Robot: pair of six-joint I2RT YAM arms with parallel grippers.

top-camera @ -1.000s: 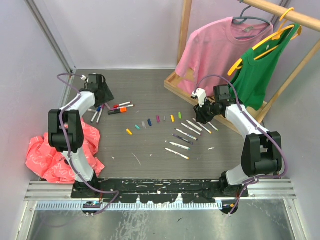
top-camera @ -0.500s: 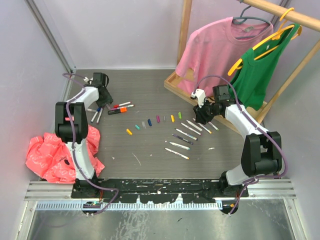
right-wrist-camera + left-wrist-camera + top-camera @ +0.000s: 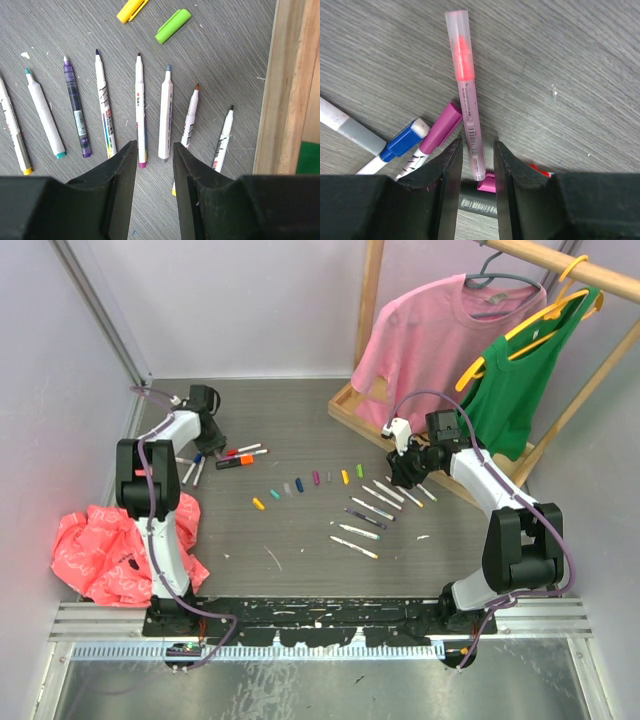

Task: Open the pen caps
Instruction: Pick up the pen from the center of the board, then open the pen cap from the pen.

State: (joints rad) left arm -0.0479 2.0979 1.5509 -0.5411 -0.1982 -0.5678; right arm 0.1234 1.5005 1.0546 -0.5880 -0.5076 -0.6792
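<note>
Your left gripper works well away from the rack, on the opposite side of the table. Its fingers stand narrowly apart on either side of the tail end of a pink pen. A sliver of gap shows along the barrel on each side, so it straddles the pen rather than pinching it. That pen's clear cap is on (the orange-pink tip shows through it) and points away from the gripper. In the same cluster far from the rack lie a magenta-capped pen and a blue-capped pen, and a black marker passes beneath the fingers. Your right gripper hangs just beside the rack's base rail, its fingers a little spread with nothing between them. It is above a row of uncapped pens lying side by side on the table, tips pointing away from the gripper. The last pen in that row lies near the rail without touching it. Past the tips lie a yellow cap and a green cap, the green one closer to the rack. From overhead, the loose caps run in a line away from the rack toward mid-table. A pink shirt and a green shirt hang from the rack, and a crumpled red bag lies farthest from it.
</note>
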